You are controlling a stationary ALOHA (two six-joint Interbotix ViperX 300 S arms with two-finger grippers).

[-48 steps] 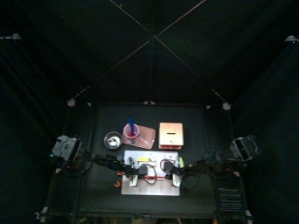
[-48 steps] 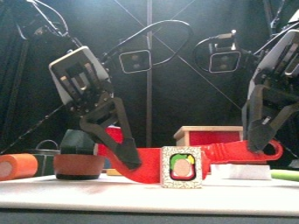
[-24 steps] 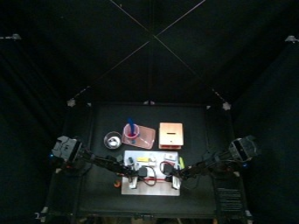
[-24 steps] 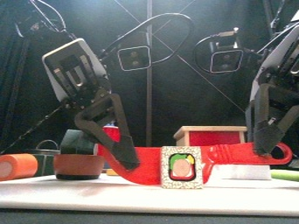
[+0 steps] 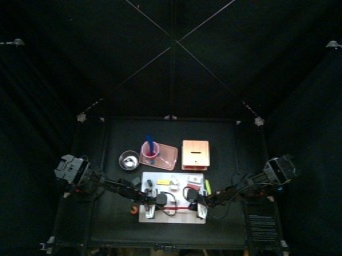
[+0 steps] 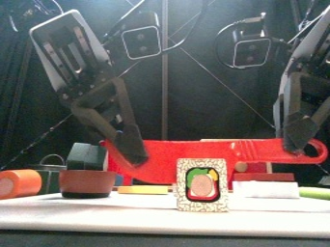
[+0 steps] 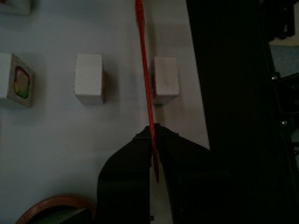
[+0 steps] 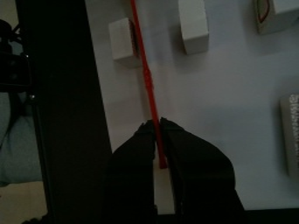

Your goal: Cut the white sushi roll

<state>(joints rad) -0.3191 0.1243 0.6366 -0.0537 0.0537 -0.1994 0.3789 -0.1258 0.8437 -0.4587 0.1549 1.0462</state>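
The white sushi roll (image 6: 202, 185) stands on end on the white board (image 5: 174, 197), its dark speckled wrap and green-and-red centre facing the front camera. A long red knife (image 6: 219, 151) hangs level just behind it. My left gripper (image 6: 129, 150) is shut on one end of the knife and my right gripper (image 6: 304, 145) on the other. In the left wrist view the red blade (image 7: 145, 70) runs out from my left gripper (image 7: 152, 144) past the roll (image 7: 14, 79). The right wrist view shows the blade (image 8: 142, 66) leaving my right gripper (image 8: 156, 136).
Two white blocks (image 7: 89, 77) (image 7: 165, 79) lie on the board beside the roll. An orange piece (image 6: 19, 181) and a round red-brown tub (image 6: 88, 181) sit at the front left. Behind the board stand an orange box (image 5: 199, 153), a small bowl (image 5: 130, 158) and a pink cup (image 5: 154, 152).
Both arms have risen together, lifting the red knife slightly higher behind the roll. The roll has moved a little toward the front camera.
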